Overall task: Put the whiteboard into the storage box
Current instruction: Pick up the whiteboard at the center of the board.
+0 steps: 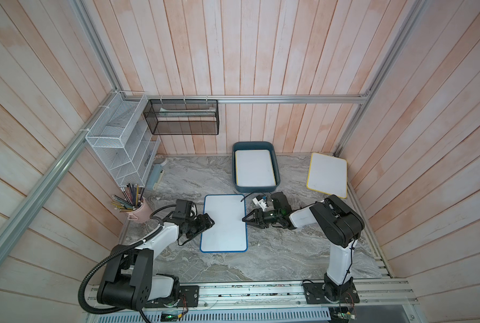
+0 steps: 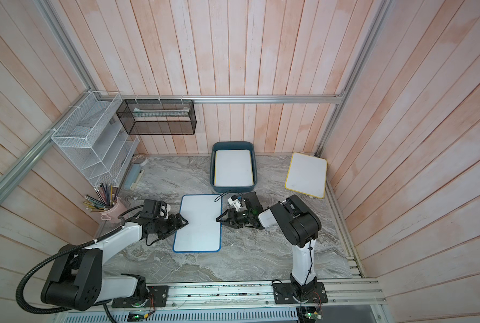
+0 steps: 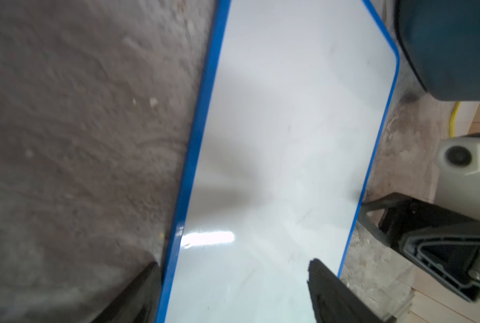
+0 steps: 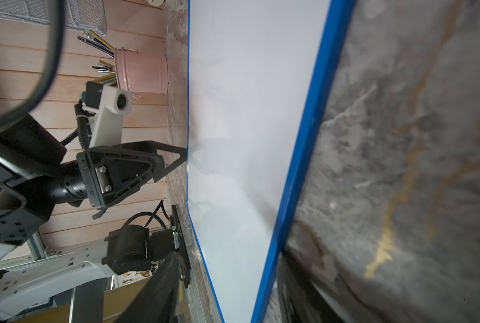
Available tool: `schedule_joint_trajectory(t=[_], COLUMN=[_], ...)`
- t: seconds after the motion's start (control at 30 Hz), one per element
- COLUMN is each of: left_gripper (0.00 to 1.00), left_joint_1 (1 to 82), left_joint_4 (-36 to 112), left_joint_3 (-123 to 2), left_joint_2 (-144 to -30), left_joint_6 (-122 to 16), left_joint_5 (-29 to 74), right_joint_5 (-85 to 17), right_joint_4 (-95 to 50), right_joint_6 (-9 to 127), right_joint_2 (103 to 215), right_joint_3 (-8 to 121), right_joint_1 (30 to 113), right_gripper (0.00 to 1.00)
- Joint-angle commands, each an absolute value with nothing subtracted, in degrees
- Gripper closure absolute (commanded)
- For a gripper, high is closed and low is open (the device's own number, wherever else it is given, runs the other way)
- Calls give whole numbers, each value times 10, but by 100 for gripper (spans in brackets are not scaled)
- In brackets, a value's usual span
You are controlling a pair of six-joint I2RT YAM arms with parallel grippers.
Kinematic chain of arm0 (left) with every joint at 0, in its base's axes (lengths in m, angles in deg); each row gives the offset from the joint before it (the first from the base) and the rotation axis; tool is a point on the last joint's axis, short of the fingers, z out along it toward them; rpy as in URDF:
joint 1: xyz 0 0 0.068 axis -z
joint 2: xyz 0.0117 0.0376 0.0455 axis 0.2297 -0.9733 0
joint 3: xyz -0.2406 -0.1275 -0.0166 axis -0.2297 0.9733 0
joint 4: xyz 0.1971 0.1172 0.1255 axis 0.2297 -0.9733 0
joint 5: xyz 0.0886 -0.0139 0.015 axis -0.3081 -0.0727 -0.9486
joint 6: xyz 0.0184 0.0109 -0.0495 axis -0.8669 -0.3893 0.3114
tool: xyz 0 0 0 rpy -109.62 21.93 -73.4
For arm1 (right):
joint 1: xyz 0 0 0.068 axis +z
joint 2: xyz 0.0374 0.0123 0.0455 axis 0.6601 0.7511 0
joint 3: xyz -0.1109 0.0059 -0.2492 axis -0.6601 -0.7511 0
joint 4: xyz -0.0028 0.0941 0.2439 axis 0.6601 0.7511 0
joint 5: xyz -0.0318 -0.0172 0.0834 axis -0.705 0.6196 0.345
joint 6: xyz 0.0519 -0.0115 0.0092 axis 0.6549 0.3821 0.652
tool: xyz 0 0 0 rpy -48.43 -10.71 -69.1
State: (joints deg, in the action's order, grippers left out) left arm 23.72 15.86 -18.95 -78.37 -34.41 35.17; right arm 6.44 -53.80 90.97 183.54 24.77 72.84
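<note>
Three whiteboards in view. The flat rectangular blue-framed whiteboard (image 1: 224,223) lies face up on the grey marble-patterned bench (image 1: 275,251). It is mid-bench, long edges running front to back. Its far short edge is just in front of the dark teal-blue plastic storage box (image 1: 253,145), and the board is outside the box. The storage box sits at the back of the bench by the plank wall; inside it, on the bottom, lies a rectangular yellow-edged whiteboard (image 1: 255,167). A second yellow-framed board (image 1: 328,174) is near the back right corner, well apart from the box; cannot tell whether it lies flat. The left gripper (image 1: 211,221) is at the blue-framed whiteboard's left long edge, about mid-length. The right gripper (image 1: 244,219) is opposite it, at the right long edge. Left wrist view: jaws spread, one over the white face, the other outside the frame, down by the bench; nothing pinched. Right wrist view: jaws likewise spread astride the near frame edge. The upper one is clear of the white face and the lower one is low beside the frame; contact with the frame cannot be told. A pink metal cup of pencils (image 1: 139,211) stands at the left wall. A black mesh basket (image 1: 181,117) and a white wire rack (image 1: 121,139) hang above the back left corner.
</note>
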Motion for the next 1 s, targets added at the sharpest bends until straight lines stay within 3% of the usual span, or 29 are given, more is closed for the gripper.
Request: schedule_joint_trajectory(t=[0.0, 0.4, 0.67, 0.97], left_gripper=[16, 16, 16, 21], left_joint_1=[257, 268, 281, 281], left_joint_4=[158, 262, 277, 321], left_joint_3=[-168, -209, -227, -206], left_joint_2=[-743, -703, -703, -667], left_joint_6=[-273, -194, -184, -148], left_joint_5=[471, 532, 523, 493], right_joint_5=[35, 51, 56, 90], right_joint_4=[-504, -554, -584, -712], right_joint_6=[910, 939, 959, 1038], right_joint_2=[1864, 1871, 1872, 1901], right_joint_3=[232, 214, 205, 184], right_joint_1=[740, 758, 762, 762], right_gripper=[42, 42, 42, 42])
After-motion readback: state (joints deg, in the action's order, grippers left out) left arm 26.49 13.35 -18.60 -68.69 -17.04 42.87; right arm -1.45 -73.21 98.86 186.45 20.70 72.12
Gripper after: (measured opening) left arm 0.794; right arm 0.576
